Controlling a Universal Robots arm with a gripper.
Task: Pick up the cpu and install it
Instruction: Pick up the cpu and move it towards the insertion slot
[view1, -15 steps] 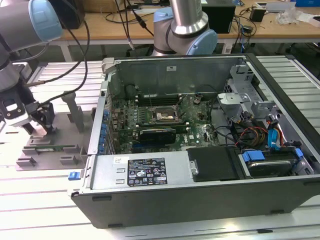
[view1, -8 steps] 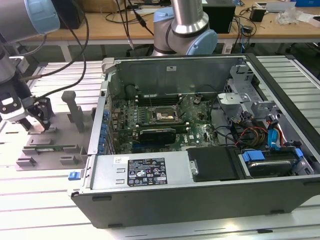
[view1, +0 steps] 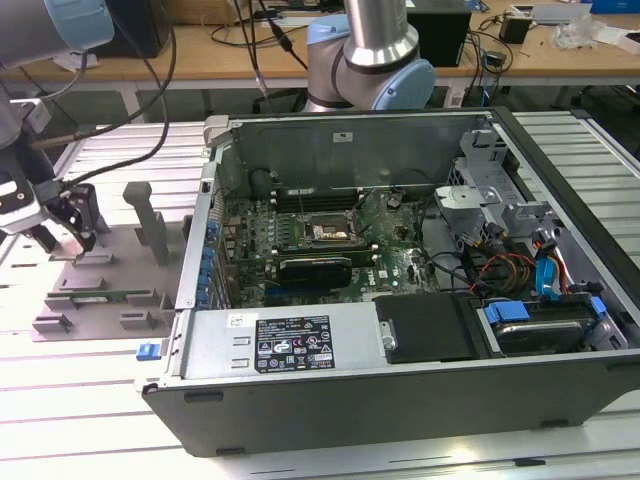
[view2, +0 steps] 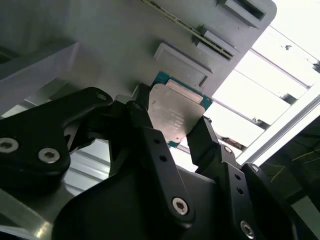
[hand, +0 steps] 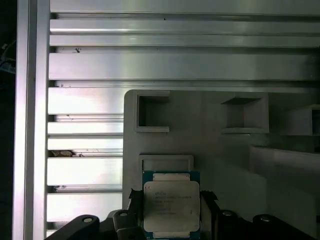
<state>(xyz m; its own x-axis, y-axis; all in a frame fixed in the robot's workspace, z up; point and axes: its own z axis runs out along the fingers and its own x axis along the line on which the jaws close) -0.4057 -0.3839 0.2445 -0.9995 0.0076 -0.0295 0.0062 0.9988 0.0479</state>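
Note:
The cpu (view2: 175, 117) is a small square chip with a pale silver top and a green rim, also seen in the first wrist view (hand: 171, 205). My gripper (view2: 174, 121) is shut on it, one black finger (view2: 145, 120) on each of two opposite edges. It hangs just over the grey fixture tray (hand: 215, 155), close to a small raised frame (hand: 166, 161). In the exterior view the gripper (view1: 68, 238) is at the far left, over that tray (view1: 115, 262). The dark socket (view1: 325, 232) sits on the green motherboard (view1: 250, 240) inside the open computer case.
The case (view1: 400, 400) lies open, with a tall metal wall (view1: 205, 200) between tray and motherboard. A thin green memory stick (view1: 105, 296) rests in the tray, beside upright grey posts (view1: 148, 215). Cables and drive cages (view1: 520, 250) crowd the case's right side. The table is ribbed aluminium (hand: 175, 65).

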